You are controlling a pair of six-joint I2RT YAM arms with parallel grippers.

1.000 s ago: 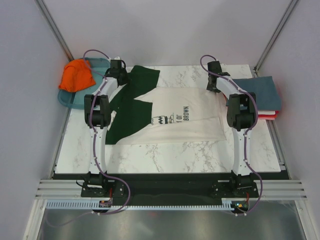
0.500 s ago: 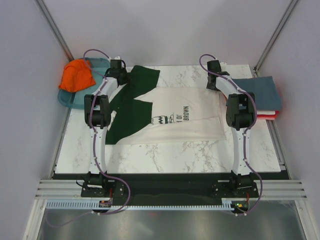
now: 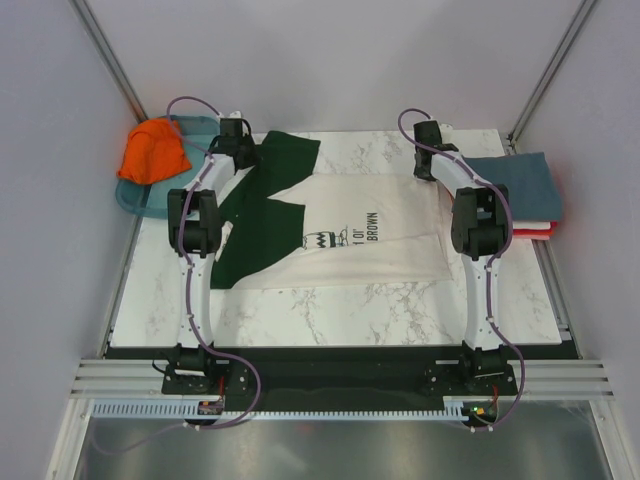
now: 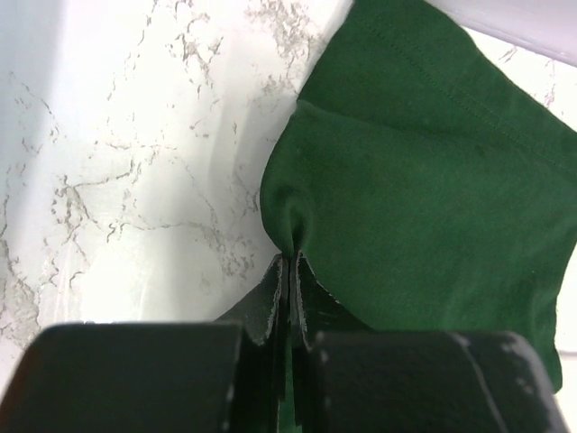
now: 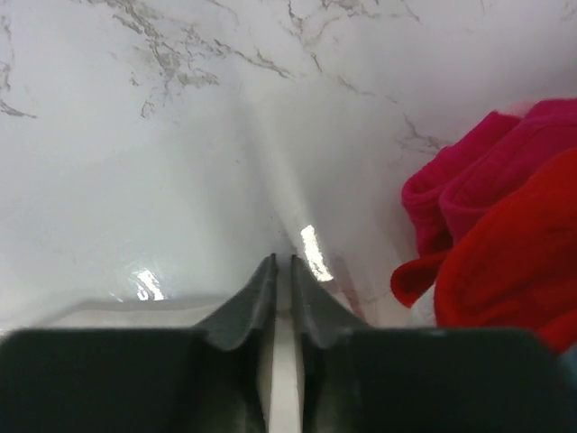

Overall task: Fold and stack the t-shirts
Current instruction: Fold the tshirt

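Top external: one cream tee spread flat, one far corner pinched

One cream tee (image 3: 370, 235) lies flat mid-table, its sleeves toward 9 o'clock. The left gripper (image 4: 288, 261) is clamped on a green sleeve (image 4: 424, 198) fold at 11. The right gripper (image 5: 282, 263) is closed beside the pale hem at 1. One orange tee (image 3: 153, 152) lies in the teal tray (image 3: 135, 197) at 10. One slate-blue tee (image 3: 515, 180) tops red cloth (image 5: 505, 244) at 3. Bare table (image 3: 330, 315) runs along 6.
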